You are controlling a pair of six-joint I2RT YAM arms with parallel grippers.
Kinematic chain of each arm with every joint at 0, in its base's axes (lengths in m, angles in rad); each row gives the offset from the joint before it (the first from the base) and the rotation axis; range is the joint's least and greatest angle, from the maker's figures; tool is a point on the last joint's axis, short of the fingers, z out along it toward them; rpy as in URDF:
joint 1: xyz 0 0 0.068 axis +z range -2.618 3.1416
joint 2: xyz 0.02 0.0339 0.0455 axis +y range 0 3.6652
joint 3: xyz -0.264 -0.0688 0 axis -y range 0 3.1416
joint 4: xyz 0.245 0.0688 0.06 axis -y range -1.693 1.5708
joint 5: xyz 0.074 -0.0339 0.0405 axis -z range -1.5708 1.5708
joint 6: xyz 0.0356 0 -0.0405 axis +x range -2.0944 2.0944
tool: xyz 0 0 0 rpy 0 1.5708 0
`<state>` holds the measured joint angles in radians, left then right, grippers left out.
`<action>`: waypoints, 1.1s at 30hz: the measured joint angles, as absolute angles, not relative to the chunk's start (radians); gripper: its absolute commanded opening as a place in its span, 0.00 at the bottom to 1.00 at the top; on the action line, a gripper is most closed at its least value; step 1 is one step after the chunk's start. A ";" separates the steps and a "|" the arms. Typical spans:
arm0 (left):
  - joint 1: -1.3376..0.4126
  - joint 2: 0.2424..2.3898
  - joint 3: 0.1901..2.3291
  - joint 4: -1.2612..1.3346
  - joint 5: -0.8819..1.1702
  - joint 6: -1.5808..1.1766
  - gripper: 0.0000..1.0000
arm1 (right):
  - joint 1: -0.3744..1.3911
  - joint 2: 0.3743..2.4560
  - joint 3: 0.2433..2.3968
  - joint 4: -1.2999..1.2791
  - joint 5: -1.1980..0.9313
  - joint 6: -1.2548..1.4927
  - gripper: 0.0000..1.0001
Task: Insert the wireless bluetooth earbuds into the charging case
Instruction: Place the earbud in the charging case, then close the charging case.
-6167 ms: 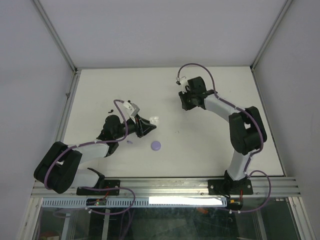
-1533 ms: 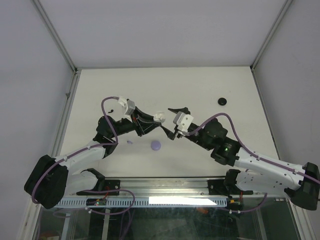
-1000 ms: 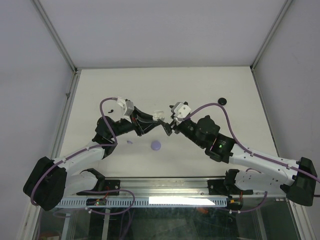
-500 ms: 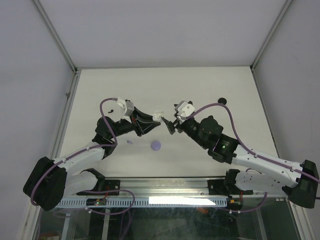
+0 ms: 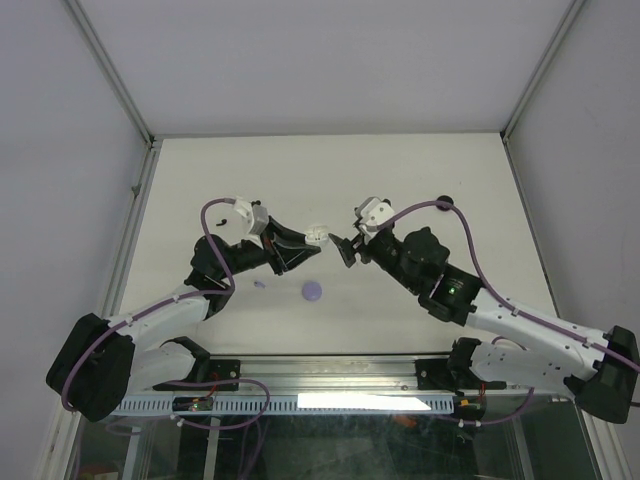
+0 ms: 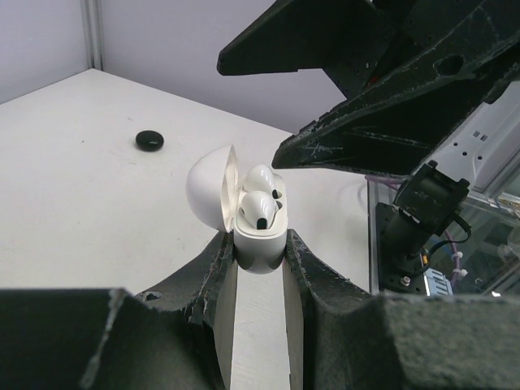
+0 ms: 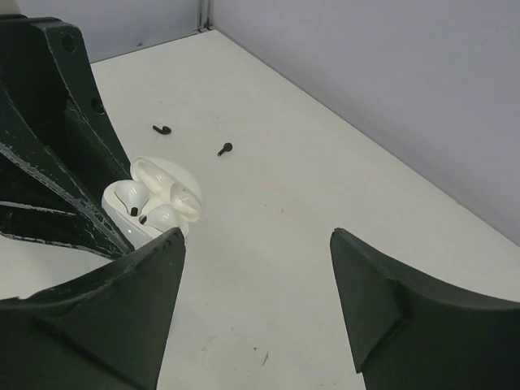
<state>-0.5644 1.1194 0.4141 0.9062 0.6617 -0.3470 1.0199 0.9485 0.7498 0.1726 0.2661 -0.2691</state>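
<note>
White earbuds: two white earbuds [image 6: 258, 210] are seated side by side in the wells of the white charging case [image 6: 260, 253], so this pair is judged to be already in place.
Case: it is held up off the table [image 5: 430, 165] with the lid [image 6: 205, 191] swung open to one side, so the wells are presented toward the other arm.
Left end effector [image 6: 257, 240]: it is clamped on the case's lower body, one finger on each side, and the top is left uncovered for access.
Right end effector [image 7: 253, 240]: the fingers are spread apart with nothing between them. It is poised just beside the case, tips toward it.
Loose pieces: one black earbud [image 7: 162, 128] and a second black earbud [image 7: 225, 149] lie on the table beyond the held case, apart from each other. A lavender earbud [image 5: 260, 284] lies near the round lavender case [image 5: 312, 291].
Black case [image 5: 444, 201]: it is set toward the right of the table, well apart from the rest.
Room: little space is left between the two end effectors, which stand nearly nose to nose. The far half of the table is open, and a frame rail [image 5: 140, 215] bounds the left edge, with the black earbuds near it.
</note>
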 measured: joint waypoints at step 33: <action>-0.596 1.130 0.424 0.881 0.738 -0.297 0.00 | 0.662 1.169 0.914 0.093 -0.741 0.295 0.76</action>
